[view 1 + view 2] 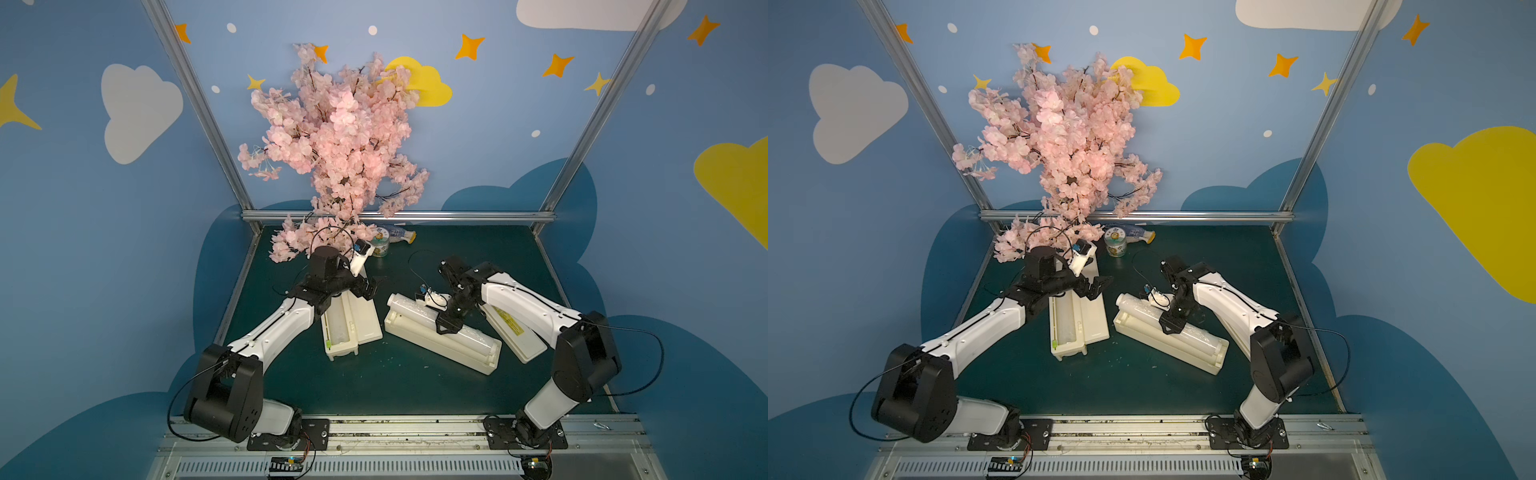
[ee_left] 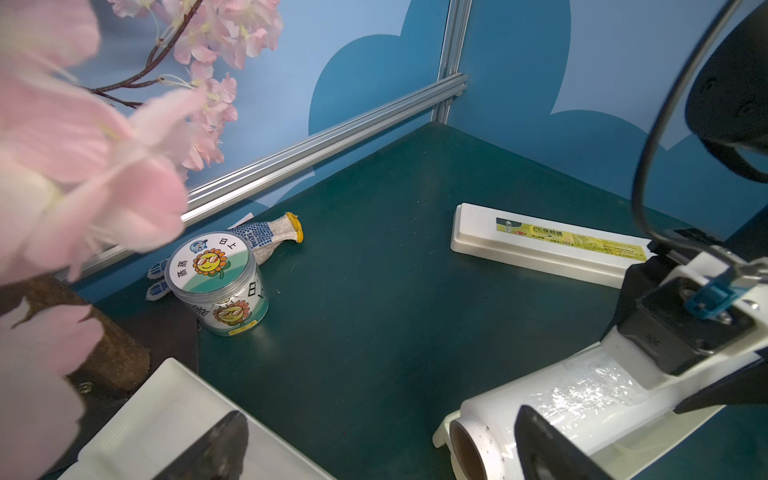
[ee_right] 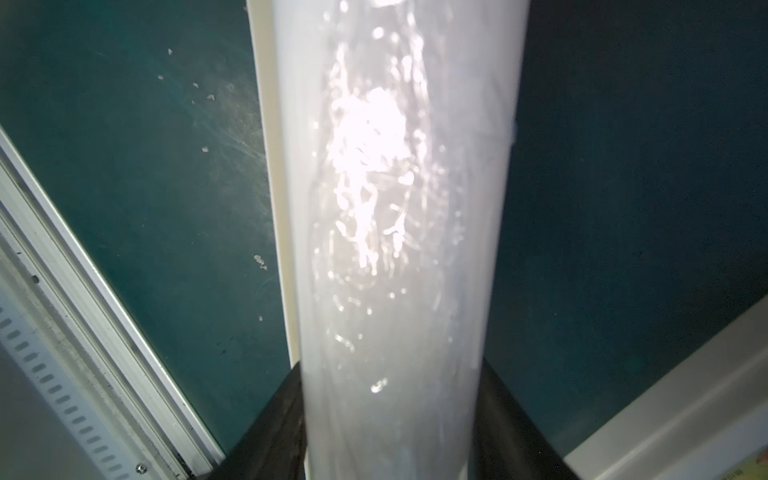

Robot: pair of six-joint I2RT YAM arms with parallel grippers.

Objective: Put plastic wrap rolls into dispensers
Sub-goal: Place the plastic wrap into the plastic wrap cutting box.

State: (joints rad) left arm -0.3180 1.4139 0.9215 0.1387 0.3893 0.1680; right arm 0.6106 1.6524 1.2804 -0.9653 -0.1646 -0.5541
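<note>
My right claw is clamping the plastic wrap roll about midway along, 1 black finger on each side of the glossy film. The roll is lying lengthwise over the trough of the centre dispenser. That dispenser is sitting open and slanted in the middle of the table, 1 end pointing toward the front right corner. The roll's far end, brown core showing, is poking just past the dispenser's end wall, and I can't tell whether it's fully seated. The labelled lid is lying apart with its yellow strip up, over toward the right edge and partly under my right arm.

On the left half of the table, the 2nd roll is resting down inside the left dispenser. This 1 is running from the far side toward the front edge, its open lid lying flat beside it. My left claw is hanging with its jaws spread wide, holding nothing, above the far end of that open lid.

Along the far edge, a round jar with a sunflower label is standing, with a knitted glove lying just behind it. The pink blossom tree is rising from the far left corner.
</note>
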